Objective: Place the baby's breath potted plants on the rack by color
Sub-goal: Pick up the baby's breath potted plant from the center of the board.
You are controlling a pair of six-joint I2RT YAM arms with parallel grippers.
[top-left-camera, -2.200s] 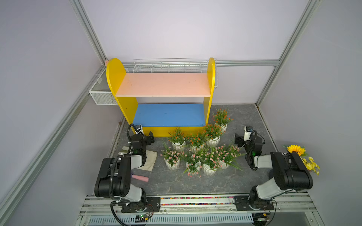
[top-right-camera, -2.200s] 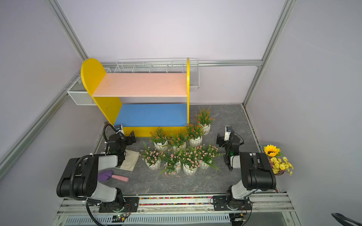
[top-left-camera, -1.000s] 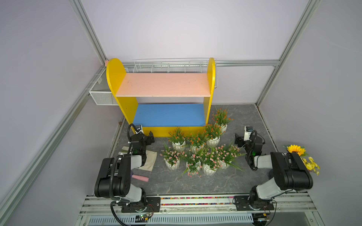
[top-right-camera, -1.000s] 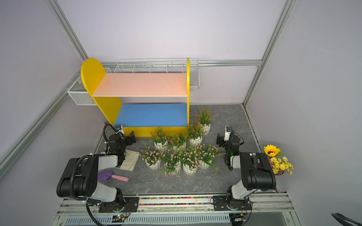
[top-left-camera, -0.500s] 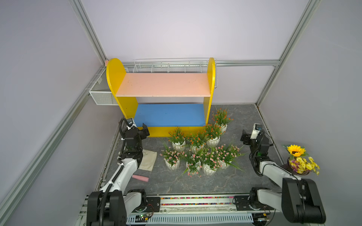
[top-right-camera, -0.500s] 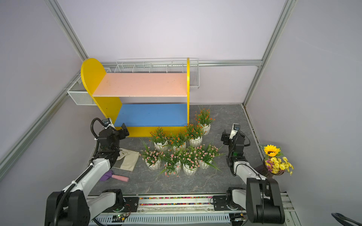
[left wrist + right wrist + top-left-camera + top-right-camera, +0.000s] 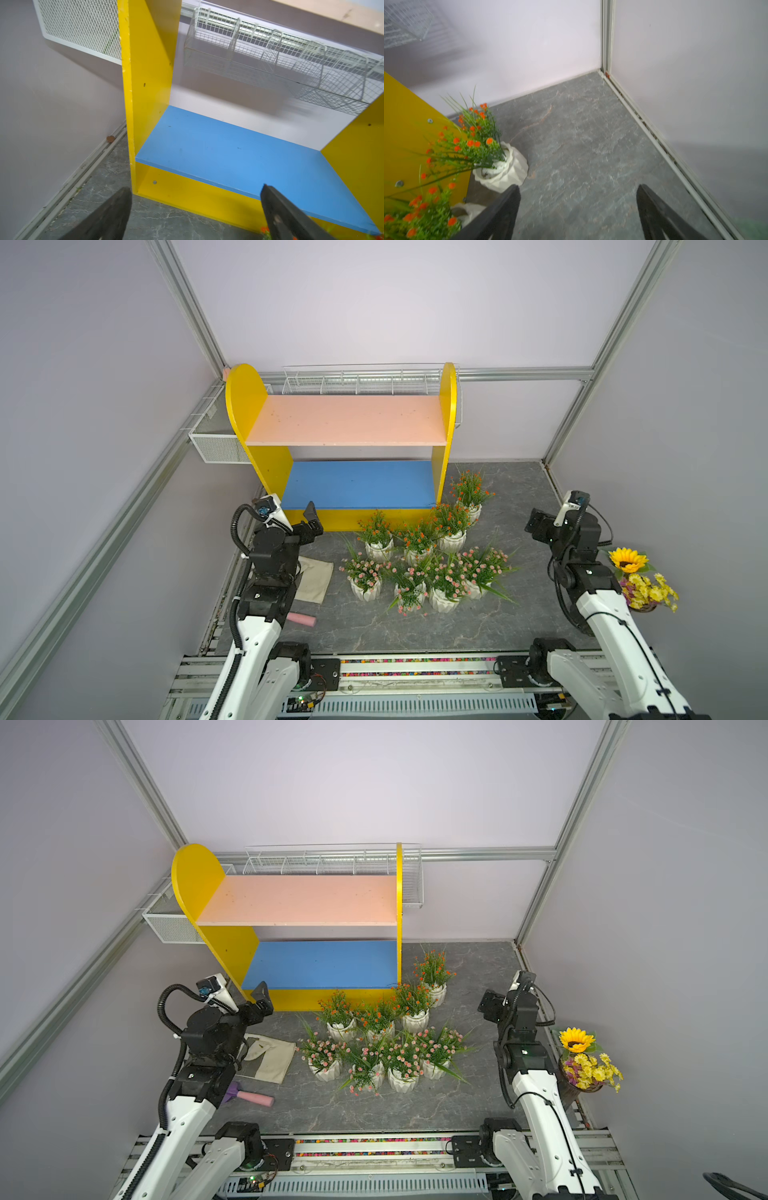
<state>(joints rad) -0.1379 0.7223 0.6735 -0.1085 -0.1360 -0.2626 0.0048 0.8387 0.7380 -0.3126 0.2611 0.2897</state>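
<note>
A white mesh basket (image 7: 216, 443) sits against the left wall, just behind the yellow side panel of the rack (image 7: 245, 406). The left tool (image 7: 195, 187) hovers just in front of the rack's near left corner, its jaws spread wide with nothing between them. Near it a beige cloth (image 7: 316, 578) lies flat on the grey surface (image 7: 478, 626), and nearer still is a pink-handled item (image 7: 253, 1097). The rack stands at the far side, with its pink upper board (image 7: 345, 420) above its blue lower board (image 7: 357, 485).

All eight pots stand on the surface by the rack's right half. The four orange-red baby's breath pots (image 7: 415, 541) form a line from the rack's front rail round to its right panel. The four pink baby's breath pots (image 7: 409, 583) form a nearer row, their foliage mingling. Well to their right the right tool (image 7: 577, 186) hangs above bare surface, jaws wide and empty. A sunflower bouquet (image 7: 636, 576) stands at the right wall.
</note>
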